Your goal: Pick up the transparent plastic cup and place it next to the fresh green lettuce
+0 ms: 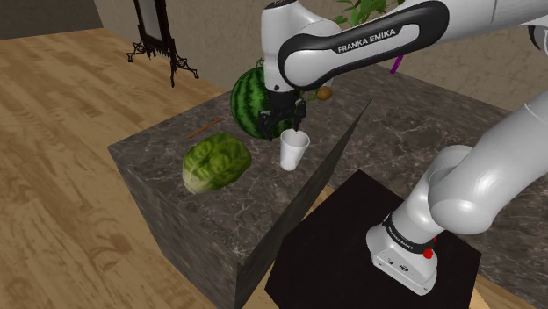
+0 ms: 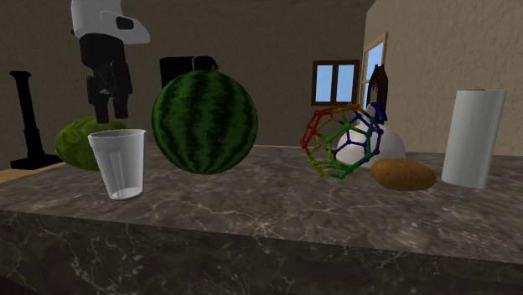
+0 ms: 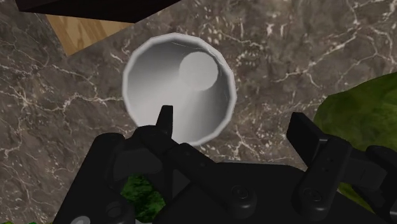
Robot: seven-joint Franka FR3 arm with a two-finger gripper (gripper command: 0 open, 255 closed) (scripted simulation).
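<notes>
shoulder view: high beside the stand (image 1: 342, 219), looking down on the watermelon (image 1: 248, 104) from moderate range. second exterior view: low, near counter (image 2: 293, 205) level, facing the watermelon closely. wrist view: straight down beside it. all share the cup (image 3: 178, 89).

Wood plank floor (image 1: 53, 105), beige wall (image 2: 444, 42) — framed window (image 2: 333, 81), blue sky; dark marbled counter (image 1: 255, 197).

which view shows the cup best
The second exterior view: the cup stands upright on the counter, its whole side visible. The wrist view looks down into its open mouth; the shoulder view shows it small, just below the gripper.
</notes>
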